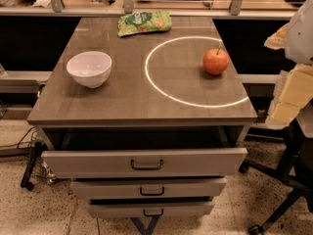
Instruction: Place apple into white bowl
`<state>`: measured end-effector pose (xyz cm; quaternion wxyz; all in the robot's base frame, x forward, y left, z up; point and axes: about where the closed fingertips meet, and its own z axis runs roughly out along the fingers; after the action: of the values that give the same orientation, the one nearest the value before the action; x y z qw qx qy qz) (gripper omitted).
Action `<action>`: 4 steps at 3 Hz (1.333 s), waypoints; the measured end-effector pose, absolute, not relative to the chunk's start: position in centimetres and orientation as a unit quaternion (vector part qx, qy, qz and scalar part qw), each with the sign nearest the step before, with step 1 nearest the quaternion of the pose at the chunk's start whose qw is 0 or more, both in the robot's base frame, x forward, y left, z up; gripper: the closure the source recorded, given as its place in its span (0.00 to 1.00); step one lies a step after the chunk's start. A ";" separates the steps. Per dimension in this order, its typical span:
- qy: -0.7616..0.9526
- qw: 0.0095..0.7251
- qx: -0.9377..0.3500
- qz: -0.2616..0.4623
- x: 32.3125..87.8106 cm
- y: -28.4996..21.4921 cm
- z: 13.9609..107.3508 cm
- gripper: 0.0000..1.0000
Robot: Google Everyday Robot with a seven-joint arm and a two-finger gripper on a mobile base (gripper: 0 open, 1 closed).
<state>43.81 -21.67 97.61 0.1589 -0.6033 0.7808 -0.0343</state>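
Observation:
The apple (215,61) is red-orange with a short dark stem. It stands on the right side of the grey tabletop (132,97), inside a bright ring of light. The white bowl (89,68) stands upright and empty on the left side of the tabletop, well apart from the apple. My gripper (289,98) shows as pale cream and white parts at the right edge of the view, beyond the table's right edge. It is off to the right of the apple and touches nothing on the table.
A green snack bag (144,23) lies at the back middle of the tabletop. Three drawers (146,163) stand pulled out below the front edge. A dark chair base (283,190) stands on the floor at the right. A shelf rail (146,4) runs behind the table.

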 end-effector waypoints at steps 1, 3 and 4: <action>0.780 0.160 -0.603 -0.035 43.9 -21.7 97.7 0.00; 0.774 0.215 -0.595 -0.039 54.9 -22.0 95.5 0.00; 0.786 0.245 -0.567 -0.041 61.2 -23.2 93.0 0.00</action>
<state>61.21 -23.19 93.01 0.2447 -0.5667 0.7856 -0.0413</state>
